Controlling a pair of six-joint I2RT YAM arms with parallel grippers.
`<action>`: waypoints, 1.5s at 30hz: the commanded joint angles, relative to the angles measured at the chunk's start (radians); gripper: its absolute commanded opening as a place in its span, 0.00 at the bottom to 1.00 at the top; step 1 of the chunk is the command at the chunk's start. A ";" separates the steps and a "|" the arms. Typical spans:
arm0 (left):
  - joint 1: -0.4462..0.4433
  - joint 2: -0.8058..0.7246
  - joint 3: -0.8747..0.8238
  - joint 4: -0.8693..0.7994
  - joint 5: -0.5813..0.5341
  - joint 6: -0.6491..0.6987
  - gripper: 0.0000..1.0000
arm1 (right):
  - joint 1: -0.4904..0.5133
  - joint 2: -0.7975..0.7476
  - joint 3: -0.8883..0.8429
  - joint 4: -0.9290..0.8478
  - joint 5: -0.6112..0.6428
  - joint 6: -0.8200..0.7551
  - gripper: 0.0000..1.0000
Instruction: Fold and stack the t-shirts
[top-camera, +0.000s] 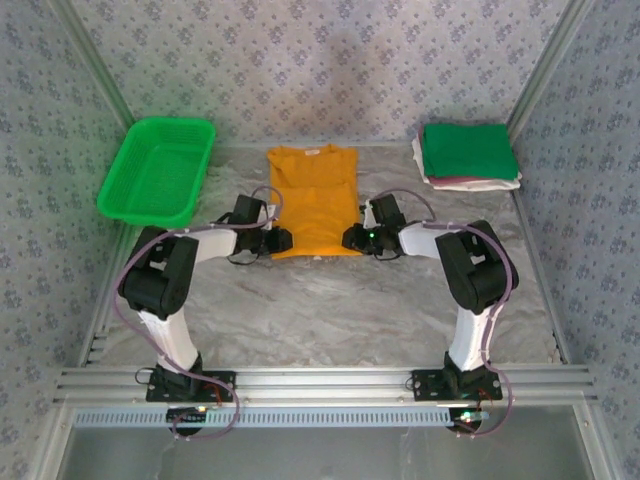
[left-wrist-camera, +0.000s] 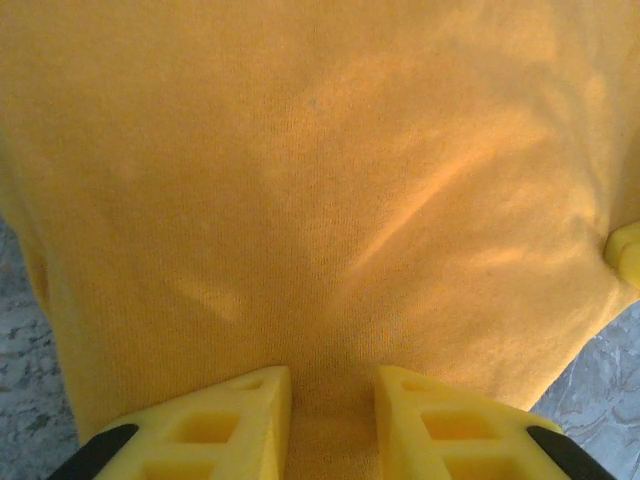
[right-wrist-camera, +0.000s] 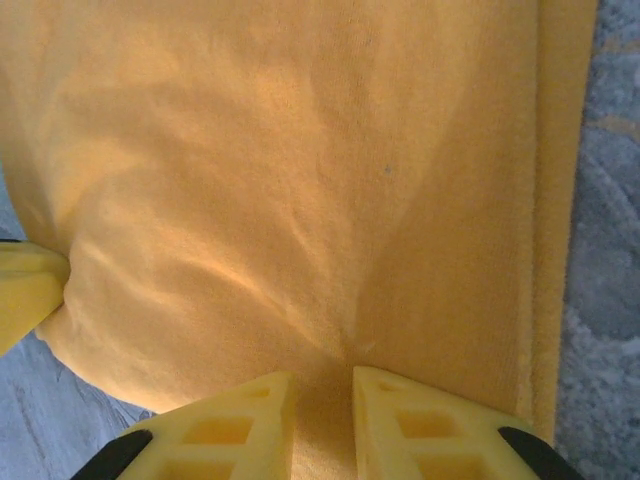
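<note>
An orange-yellow t-shirt (top-camera: 313, 200) lies flat on the table's middle back, sleeves folded in, collar at the far end. My left gripper (top-camera: 283, 240) sits at its near left corner and my right gripper (top-camera: 352, 238) at its near right corner. In the left wrist view the yellow jaws of my left gripper (left-wrist-camera: 333, 400) are closed on a band of the shirt's cloth (left-wrist-camera: 320, 200). Creases in the cloth (right-wrist-camera: 300, 180) run out from where my right gripper (right-wrist-camera: 323, 400) pinches it. A stack of folded t-shirts (top-camera: 468, 152), green over maroon and white, rests at the back right.
A green plastic mesh basket (top-camera: 158, 168) stands at the back left. Patterned walls and metal posts close in the table (top-camera: 330, 310) on three sides. The other arm's yellow fingertip (left-wrist-camera: 625, 255) shows at the shirt's edge, as does the left one (right-wrist-camera: 25, 285).
</note>
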 joint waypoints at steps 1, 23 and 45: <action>-0.001 -0.016 -0.086 -0.106 -0.045 -0.003 0.29 | 0.023 -0.014 -0.110 -0.065 0.029 0.033 0.25; 0.072 -0.559 -0.337 -0.093 -0.010 -0.158 0.60 | 0.046 -0.588 -0.347 -0.044 0.267 -0.057 0.55; 0.010 -0.434 -0.401 0.059 0.002 -0.193 0.57 | 0.003 -0.587 -0.418 0.022 0.282 -0.061 0.58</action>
